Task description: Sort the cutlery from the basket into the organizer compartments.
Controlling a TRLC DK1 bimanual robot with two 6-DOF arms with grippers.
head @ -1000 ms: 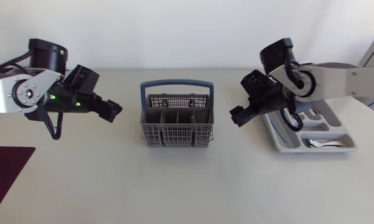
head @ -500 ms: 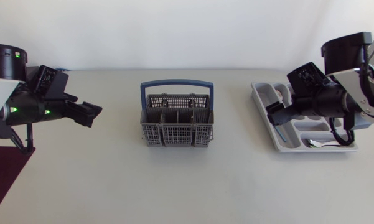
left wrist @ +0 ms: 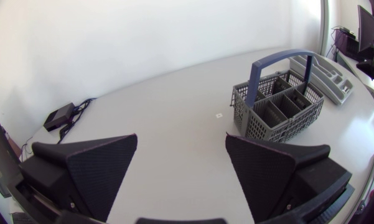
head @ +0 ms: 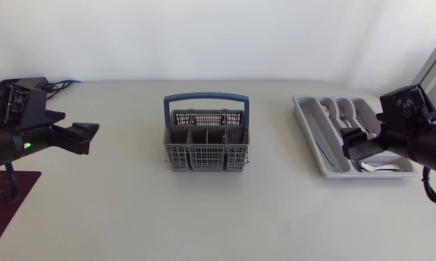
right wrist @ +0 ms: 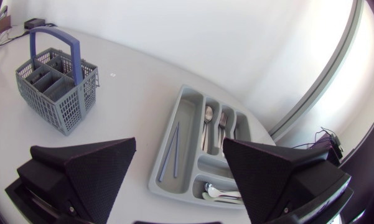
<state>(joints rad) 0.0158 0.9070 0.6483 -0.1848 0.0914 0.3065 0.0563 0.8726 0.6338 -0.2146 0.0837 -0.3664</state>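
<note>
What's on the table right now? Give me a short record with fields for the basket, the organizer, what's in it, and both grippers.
basket: grey, blue handle, upright at the middle of the table; no cutlery visible inside
organizer: grey tray to the right, apart from the basket
contents: two thin blue sticks in the long compartment; spoon and fork in the slots beside it; silver cutlery in the cross compartment
left gripper: open, empty, near the table's left edge
right gripper: open, empty, by the organizer
</note>
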